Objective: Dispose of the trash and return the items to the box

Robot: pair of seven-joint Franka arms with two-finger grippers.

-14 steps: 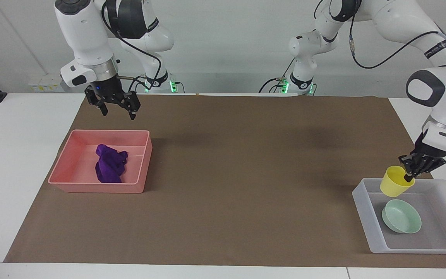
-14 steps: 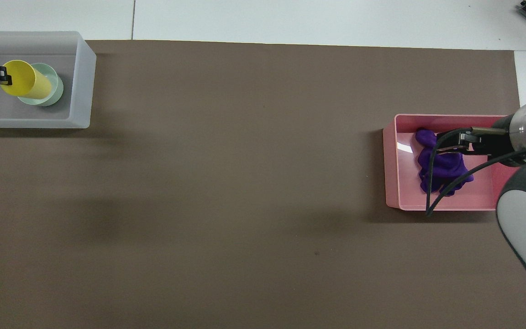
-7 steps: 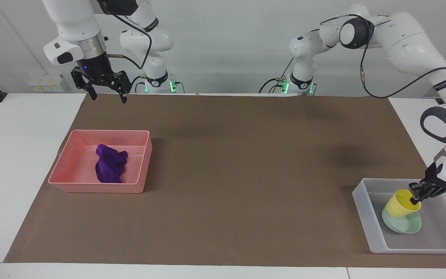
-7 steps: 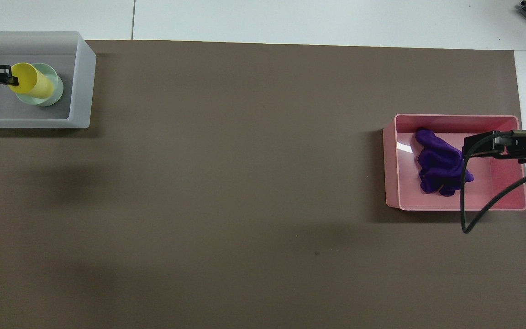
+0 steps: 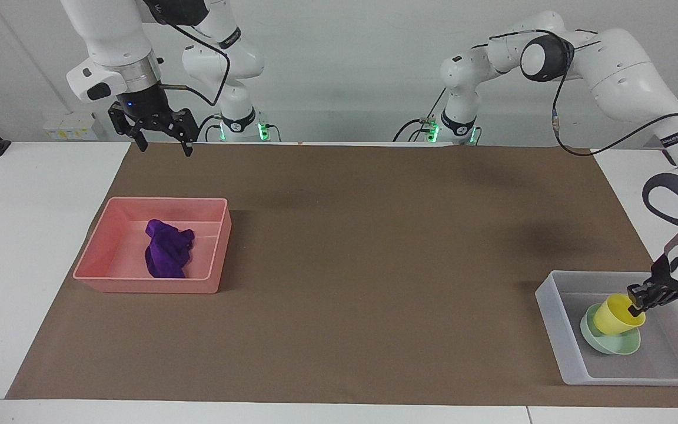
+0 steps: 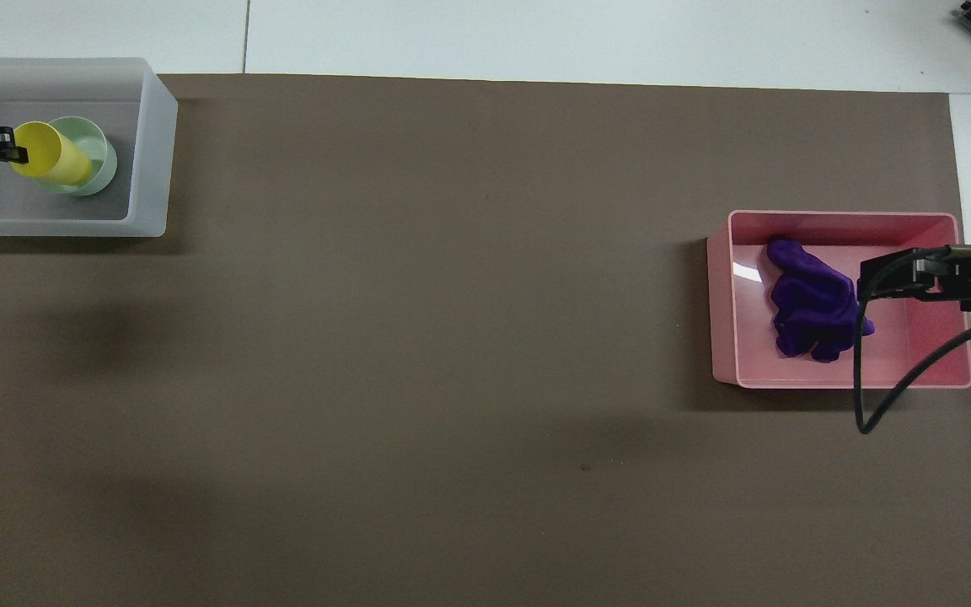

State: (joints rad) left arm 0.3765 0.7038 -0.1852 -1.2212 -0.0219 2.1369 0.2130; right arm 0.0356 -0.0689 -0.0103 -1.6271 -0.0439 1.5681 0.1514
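Observation:
The yellow cup (image 5: 614, 314) (image 6: 51, 153) leans tilted in the mint-green bowl (image 5: 610, 344) (image 6: 99, 158). Both sit inside the translucent box (image 5: 554, 321) (image 6: 152, 152) at the left arm's end of the table. My left gripper (image 5: 636, 300) (image 6: 12, 153) is low in the box, shut on the cup's rim. The purple rag (image 5: 166, 250) (image 6: 814, 303) lies crumpled in the pink bin (image 5: 116, 250) (image 6: 915, 358) at the right arm's end. My right gripper (image 5: 161, 142) (image 6: 865, 282) hangs high above the mat by the bin, open and holding nothing.
A brown mat (image 5: 374, 265) covers most of the white table (image 5: 27, 235). A black cable (image 6: 890, 379) loops down from the right wrist across the bin in the overhead view.
The left gripper has lowered the yellow cup from above the box's wall down into the green bowl. The right gripper has risen away from the pink bin and is still moving.

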